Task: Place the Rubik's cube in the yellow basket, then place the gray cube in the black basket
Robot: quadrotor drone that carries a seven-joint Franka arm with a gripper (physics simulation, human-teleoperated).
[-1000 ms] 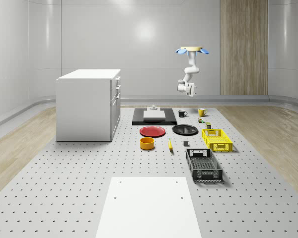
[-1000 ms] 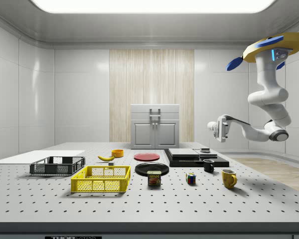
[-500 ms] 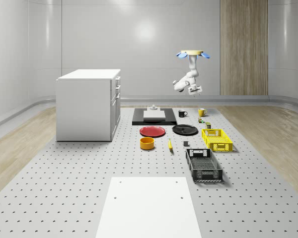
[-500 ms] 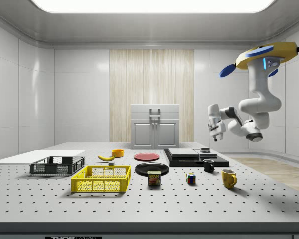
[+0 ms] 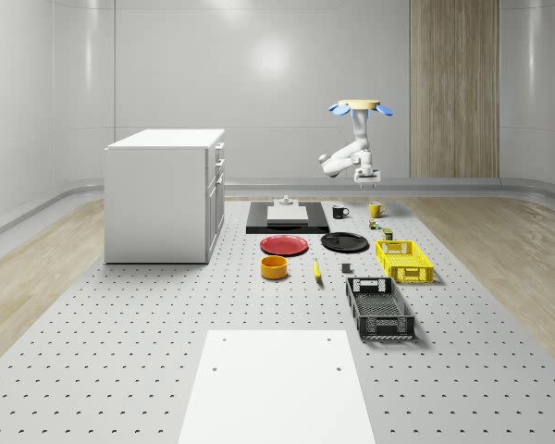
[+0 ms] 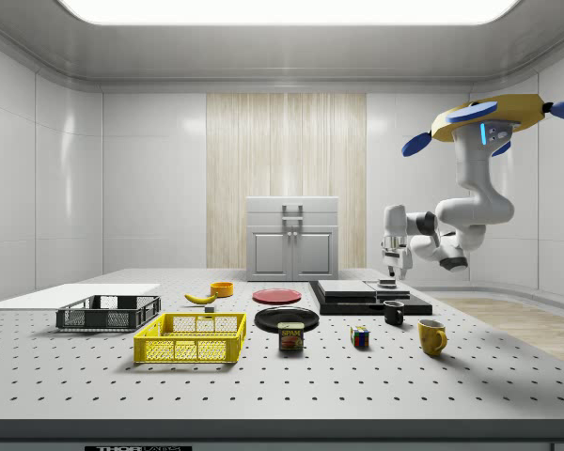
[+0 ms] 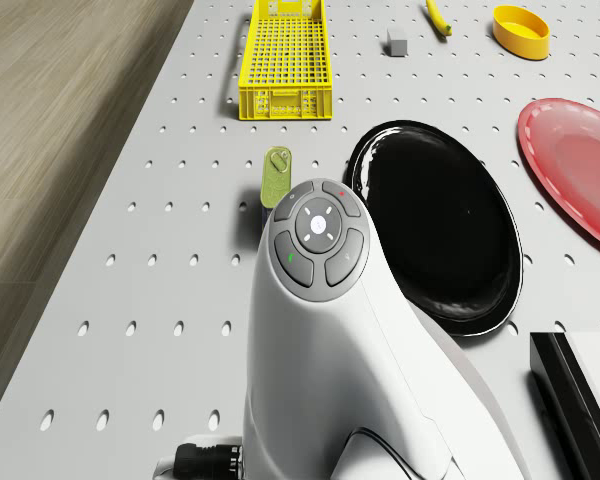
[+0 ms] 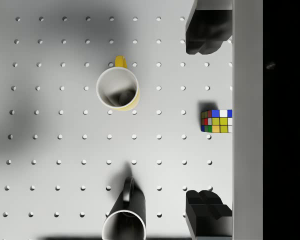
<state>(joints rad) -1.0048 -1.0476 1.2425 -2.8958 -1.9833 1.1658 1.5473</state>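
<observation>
One Rubik's cube, between hand fingers

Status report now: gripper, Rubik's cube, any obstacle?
Gripper open, empty, high above table. Rubik's cube below it, on table. Yellow mug and black mug nearby.

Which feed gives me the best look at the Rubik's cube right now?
The wrist view: the Rubik's cube lies below the camera, coloured tiles clear, between the open fingers. The side view shows it small beside the can; in the whole-scene view it is a speck.
</observation>
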